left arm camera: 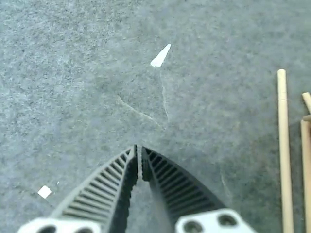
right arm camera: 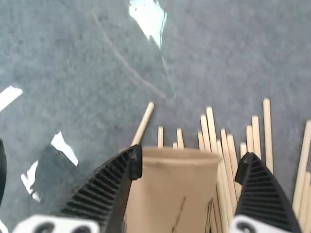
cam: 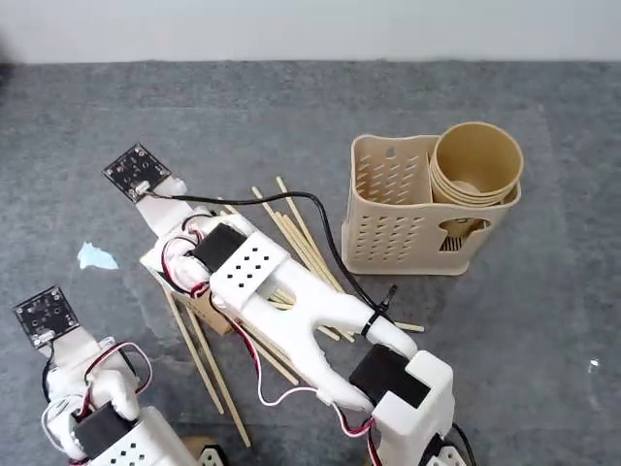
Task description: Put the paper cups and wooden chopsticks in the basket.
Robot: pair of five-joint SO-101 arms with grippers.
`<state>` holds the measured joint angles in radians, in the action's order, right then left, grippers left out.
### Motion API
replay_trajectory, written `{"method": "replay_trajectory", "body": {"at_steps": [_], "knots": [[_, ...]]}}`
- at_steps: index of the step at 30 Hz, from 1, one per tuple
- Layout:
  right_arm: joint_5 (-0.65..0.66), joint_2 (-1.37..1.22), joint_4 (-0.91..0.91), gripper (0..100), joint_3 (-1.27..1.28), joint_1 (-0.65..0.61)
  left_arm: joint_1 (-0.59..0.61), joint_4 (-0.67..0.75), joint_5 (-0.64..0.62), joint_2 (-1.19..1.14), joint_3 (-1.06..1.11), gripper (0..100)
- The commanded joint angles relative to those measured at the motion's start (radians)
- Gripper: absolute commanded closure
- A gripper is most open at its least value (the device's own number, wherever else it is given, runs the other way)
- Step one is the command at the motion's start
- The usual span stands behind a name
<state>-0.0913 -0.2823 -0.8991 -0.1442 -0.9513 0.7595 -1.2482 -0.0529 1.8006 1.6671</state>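
Cup [right arm camera: 170, 194]: one loose, lying over the chopsticks [right arm camera: 223, 145] spread across the middle of the table, left of the basket [cam: 388, 233]. It lies on its side. The right claw [right arm camera: 192, 162] is wide open and straddles it. One finger is at the rim, the other is just clear, and nothing is gripped. A stack of cups [cam: 475, 160] sits in the basket's right compartment. The basket stands upright toward the table's far right. The left claw [left arm camera: 138, 150] is closed tip to tip with nothing in it, above bare mat [left arm camera: 73, 73] by the near left corner. Paper scraps [left arm camera: 160, 56] lie on the mat.
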Motion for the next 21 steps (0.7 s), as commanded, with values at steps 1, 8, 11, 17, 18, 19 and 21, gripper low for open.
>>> {"method": "replay_trajectory", "body": {"at_steps": [1, 8, 11, 17, 18, 19, 21], "knots": [[0.009, -0.004, 0.094, 68.4, -0.055, 0.016, -0.005, 0.021, 0.011, 0.011, -0.008, 99], [0.080, -0.073, -0.001, 68.4, -0.057, 0.067, -0.005, 0.021, 0.011, 0.011, -0.008, 99], [0.103, -0.059, -0.125, 68.4, -0.057, 0.096, -0.005, 0.021, 0.011, 0.011, -0.008, 99], [0.104, 0.045, -0.355, 68.4, -0.057, 0.142, -0.005, 0.021, 0.011, 0.011, -0.008, 99], [0.104, 0.065, -0.389, 68.4, -0.057, 0.145, -0.005, 0.021, 0.011, 0.011, -0.008, 99], [0.106, 0.084, -0.423, 68.4, -0.057, 0.145, -0.005, 0.021, 0.011, 0.011, -0.008, 99], [0.106, 0.120, -0.490, 68.4, -0.057, 0.145, -0.005, 0.021, 0.011, 0.011, -0.008, 99]]}}
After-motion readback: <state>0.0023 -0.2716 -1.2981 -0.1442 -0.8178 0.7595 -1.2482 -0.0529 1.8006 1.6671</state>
